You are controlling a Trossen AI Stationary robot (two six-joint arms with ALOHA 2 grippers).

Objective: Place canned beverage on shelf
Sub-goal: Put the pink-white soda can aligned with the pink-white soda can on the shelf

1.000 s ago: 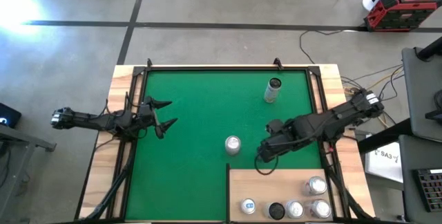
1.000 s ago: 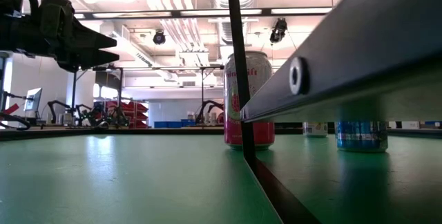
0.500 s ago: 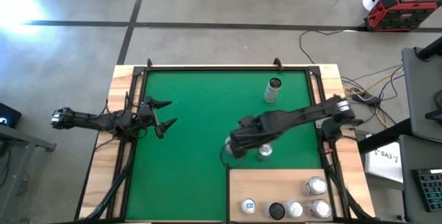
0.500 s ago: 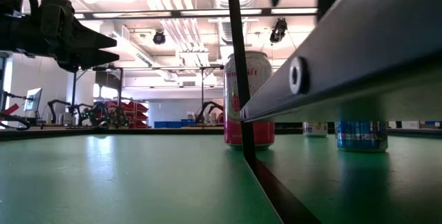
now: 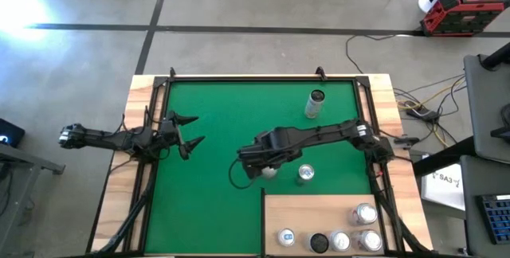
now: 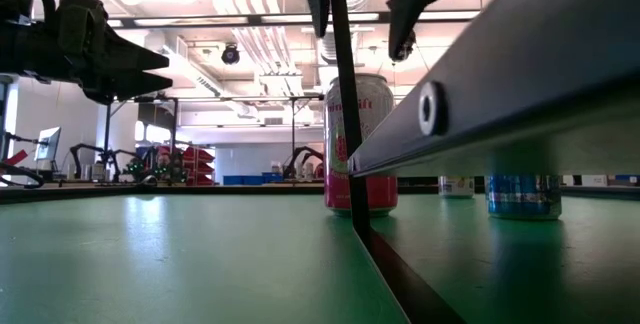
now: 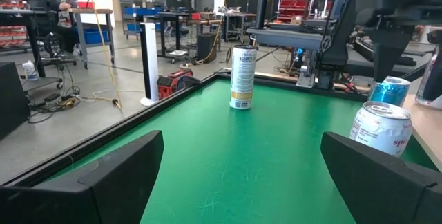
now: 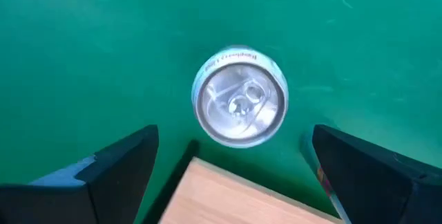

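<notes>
Green matting [image 5: 215, 130] covers the table, and a pale wooden shelf [image 5: 311, 210] sits over its near right corner, with a workshop of benches and racks behind.

A can [image 5: 272, 170] stands upright on the mat just off the shelf's far left corner, its long axis vertical and its silver top [image 8: 239, 104] facing straight up; in the low view it is the pink can [image 6: 360, 144] behind the shelf's dark post. The right gripper [image 5: 249, 161] hangs above and just left of it, pointing down at the mat, fingers [image 6: 420, 4] spread wide with nothing between them. In the right wrist view the can top shows between the two fingers [image 8: 110, 172], with the shelf corner [image 8: 221, 196] just beside it.

A second can [image 5: 305, 173] stands upright close to the right of the first, near the shelf's far edge. A tall slim can [image 5: 315, 103] stands upright well off toward the far right of the mat. Several more cans [image 5: 362, 226] stand on the shelf near its front right.

The left gripper [image 5: 190, 131] waits over the mat's left edge, level and pointing right, fingers [image 7: 103, 175] wide apart and holding nothing.
</notes>
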